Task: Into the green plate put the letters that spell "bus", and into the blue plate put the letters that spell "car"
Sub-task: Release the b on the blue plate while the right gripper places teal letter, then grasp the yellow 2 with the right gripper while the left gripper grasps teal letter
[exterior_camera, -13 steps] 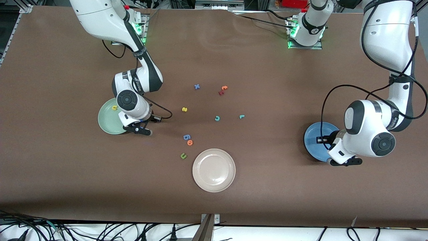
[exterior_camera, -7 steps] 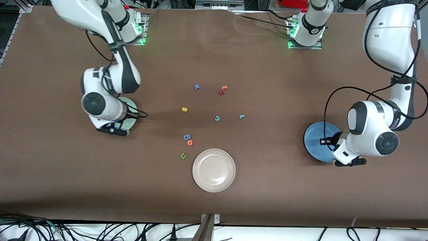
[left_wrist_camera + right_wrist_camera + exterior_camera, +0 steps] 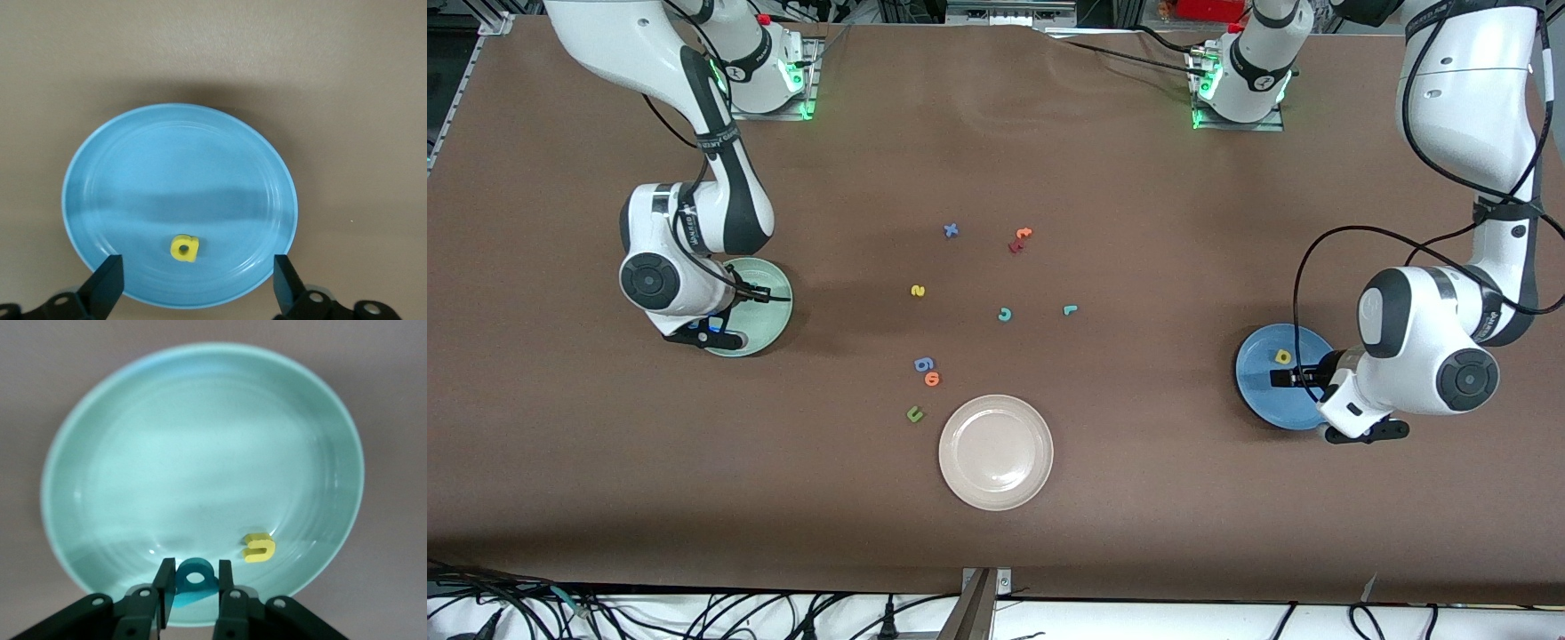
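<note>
Left gripper (image 3: pixel 193 287) over blue plate (image 3: pixel 1258 391), fingers spread wide, nothing between them. Yellow "a" (image 3: pixel 1282 356) lies in that plate.

Right gripper (image 3: pixel 193 593) over green plate (image 3: pixel 769 329), pinched on small teal letter (image 3: pixel 195 575), probably the "b" though its shape is partly hidden. Yellow "u" (image 3: pixel 259 547) in green plate.

Loose on table mid-way: yellow "s" (image 3: pixel 917 291), teal "c" (image 3: pixel 1005 314), teal "r" (image 3: pixel 1070 309). Nearer front camera: beige-white plate (image 3: pixel 996 452), green "u" (image 3: pixel 914 413) beside it.

White arms, black joint bands, looping black cables, green base lights
</note>
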`<state>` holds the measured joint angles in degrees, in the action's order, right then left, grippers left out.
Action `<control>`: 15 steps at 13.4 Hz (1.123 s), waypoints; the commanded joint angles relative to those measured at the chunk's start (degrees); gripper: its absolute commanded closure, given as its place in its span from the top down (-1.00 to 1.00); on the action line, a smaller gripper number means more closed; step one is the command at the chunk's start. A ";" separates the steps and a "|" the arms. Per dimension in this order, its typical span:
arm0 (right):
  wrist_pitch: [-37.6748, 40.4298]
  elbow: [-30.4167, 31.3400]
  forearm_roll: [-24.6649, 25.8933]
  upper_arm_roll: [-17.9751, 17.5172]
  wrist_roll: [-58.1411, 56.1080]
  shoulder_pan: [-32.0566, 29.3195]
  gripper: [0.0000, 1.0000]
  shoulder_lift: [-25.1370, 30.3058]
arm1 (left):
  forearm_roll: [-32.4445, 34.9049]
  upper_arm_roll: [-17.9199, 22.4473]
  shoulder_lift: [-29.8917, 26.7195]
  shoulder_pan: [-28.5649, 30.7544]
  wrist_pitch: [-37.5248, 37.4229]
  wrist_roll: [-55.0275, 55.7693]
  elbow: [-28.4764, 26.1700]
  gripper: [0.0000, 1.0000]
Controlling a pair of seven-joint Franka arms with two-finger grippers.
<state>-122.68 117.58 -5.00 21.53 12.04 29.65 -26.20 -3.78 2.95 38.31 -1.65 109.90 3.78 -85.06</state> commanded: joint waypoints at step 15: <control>-1.76 -6.31 -0.80 -16.51 37.53 1.73 0.95 1.07 | 1.41 -14.00 -29.44 0.77 23.08 16.46 -38.34 1.00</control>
<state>-123.36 112.22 -5.35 7.44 46.50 31.29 -24.39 -3.79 -6.42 10.46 -0.62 131.46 11.01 -121.21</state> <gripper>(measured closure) 0.022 0.000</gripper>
